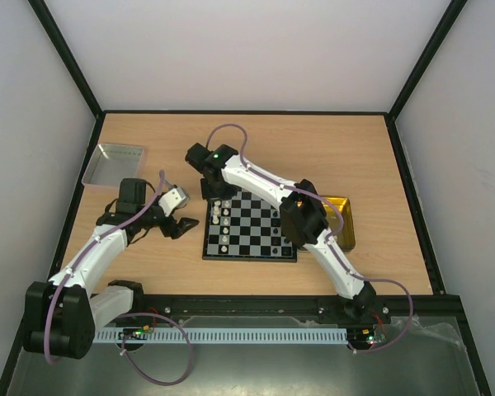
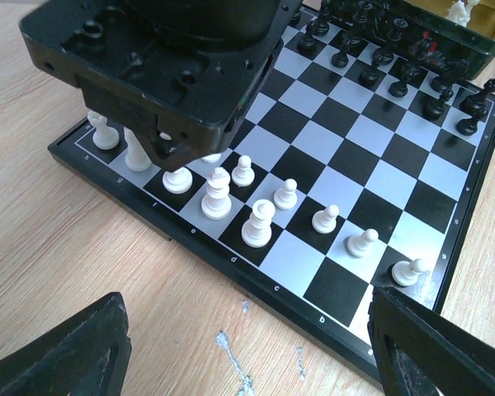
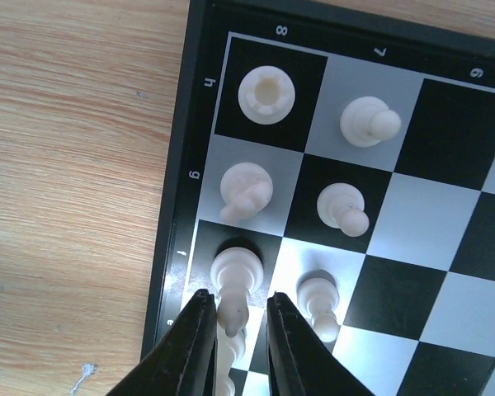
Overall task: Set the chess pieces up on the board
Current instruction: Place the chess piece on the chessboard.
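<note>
The checkered board (image 1: 260,235) lies mid-table. White pieces (image 1: 221,219) stand along its left side and black pieces (image 1: 277,221) along its right. In the right wrist view my right gripper (image 3: 235,330) is over the board's (image 3: 445,115) left column. Its fingers stand narrowly apart around a white bishop (image 3: 235,276) that stands on a black edge square; the left finger is against it and a small gap shows at the right finger. A rook (image 3: 266,93), a knight (image 3: 246,188) and pawns (image 3: 342,205) stand nearby. My left gripper (image 2: 247,355) is wide open and empty over the table beside the board (image 2: 338,285).
A yellow tray (image 1: 346,235) sits against the board's right side, partly under the right arm. A grey metal tray (image 1: 113,162) lies at the back left. In the left wrist view the right gripper's body (image 2: 165,74) hangs over the white pieces (image 2: 257,224).
</note>
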`<state>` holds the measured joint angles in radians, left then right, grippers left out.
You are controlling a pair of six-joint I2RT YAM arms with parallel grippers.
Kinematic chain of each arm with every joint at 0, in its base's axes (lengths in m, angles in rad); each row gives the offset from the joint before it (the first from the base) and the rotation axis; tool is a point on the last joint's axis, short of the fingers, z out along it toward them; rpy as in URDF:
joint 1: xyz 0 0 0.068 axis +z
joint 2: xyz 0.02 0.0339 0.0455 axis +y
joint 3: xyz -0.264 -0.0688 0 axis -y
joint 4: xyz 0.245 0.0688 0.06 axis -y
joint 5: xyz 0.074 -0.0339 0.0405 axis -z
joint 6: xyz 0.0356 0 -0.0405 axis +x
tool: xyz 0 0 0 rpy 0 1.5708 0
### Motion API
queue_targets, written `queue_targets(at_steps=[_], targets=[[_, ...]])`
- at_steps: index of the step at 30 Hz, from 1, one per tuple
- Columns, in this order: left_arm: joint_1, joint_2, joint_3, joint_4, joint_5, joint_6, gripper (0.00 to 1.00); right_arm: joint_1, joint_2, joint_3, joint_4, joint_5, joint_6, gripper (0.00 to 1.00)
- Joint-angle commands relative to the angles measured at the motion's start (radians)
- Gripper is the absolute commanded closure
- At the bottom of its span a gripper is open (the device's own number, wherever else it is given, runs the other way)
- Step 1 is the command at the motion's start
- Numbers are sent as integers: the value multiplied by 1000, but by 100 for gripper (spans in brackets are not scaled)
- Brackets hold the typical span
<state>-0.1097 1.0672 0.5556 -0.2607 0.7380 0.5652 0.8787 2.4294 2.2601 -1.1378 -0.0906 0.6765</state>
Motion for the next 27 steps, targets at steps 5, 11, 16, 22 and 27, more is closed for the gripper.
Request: queue_targets(at_steps=[5, 11, 16, 22, 27], targets=[[4, 0, 25, -37, 57, 31, 32, -7, -89, 23, -8, 39, 8, 83], [-4, 7, 36, -49, 63, 37, 64, -14, -147, -28, -6, 67, 7, 83], [-28, 21, 55, -59, 49, 39, 50, -21, -246, -147, 8, 116, 22, 83], [-126, 36, 112, -94, 2, 41, 16, -79, -469, -420, 74, 166, 45, 83], [-225, 105, 216, -169, -25, 55, 15, -179, -667, -690, 141, 178, 69, 83]])
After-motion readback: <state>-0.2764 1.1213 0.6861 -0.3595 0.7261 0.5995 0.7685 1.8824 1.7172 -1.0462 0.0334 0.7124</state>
